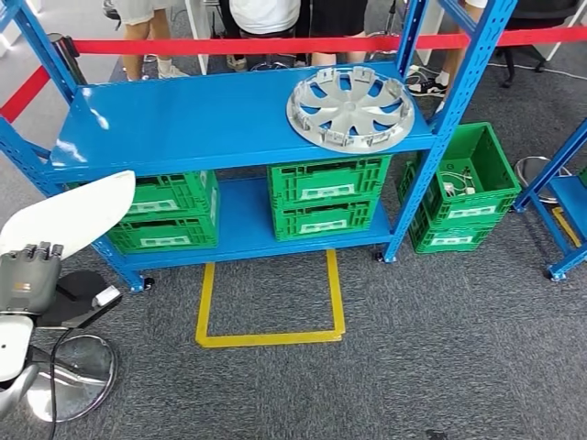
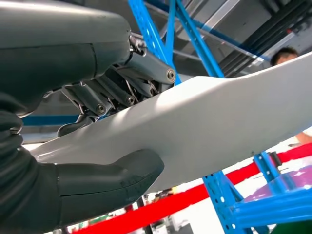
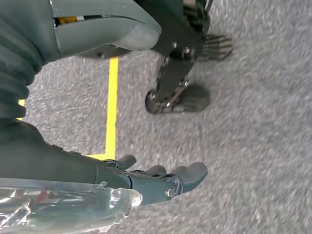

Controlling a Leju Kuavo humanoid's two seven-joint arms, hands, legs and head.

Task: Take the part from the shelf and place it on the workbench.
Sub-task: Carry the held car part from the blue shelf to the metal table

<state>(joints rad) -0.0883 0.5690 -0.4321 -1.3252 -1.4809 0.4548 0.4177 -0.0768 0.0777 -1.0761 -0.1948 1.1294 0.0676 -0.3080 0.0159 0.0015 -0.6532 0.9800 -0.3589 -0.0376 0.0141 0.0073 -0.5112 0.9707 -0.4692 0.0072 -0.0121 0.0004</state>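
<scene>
Gripping a long white panel (image 1: 69, 213), the left hand (image 1: 27, 275) is sitting low at about eight o'clock in the head view, fingers curled over the panel's upper face. In the left wrist view the thick thumb (image 2: 110, 178) is pressing from underneath while the darker fingers (image 2: 121, 90) are clamping from above, so the white part is being pinched across its thickness near one end. That grip looks chosen to keep the broad, smooth piece from sliding, with its free end jutting out toward one o'clock over the corner of the blue shelf (image 1: 201, 124). I judge this panel to be the part taken from the shelf, already lifted clear of it; the workbench itself I cannot make out.

The left arm is being carried close to the body, forearm roughly level, the part tilting upward away from the hand.

The right hand (image 3: 154, 178) is hanging down toward the grey carpet (image 3: 257, 122), fingers lying loosely apart and holding nothing, with a yellow floor line (image 3: 111, 107) running beneath it.

Further out, a silver wheel cover (image 1: 350, 107) is lying flat on the shelf's top deck at one o'clock, and green crates (image 1: 326, 194) are stacked on the lower deck, with more (image 1: 465, 188) at three o'clock outside the frame. A yellow floor outline (image 1: 270, 337) is marking the spot in front of the shelf. Beyond a red barrier tape (image 1: 277, 44) at twelve o'clock, people's legs (image 1: 149, 41) are showing.
</scene>
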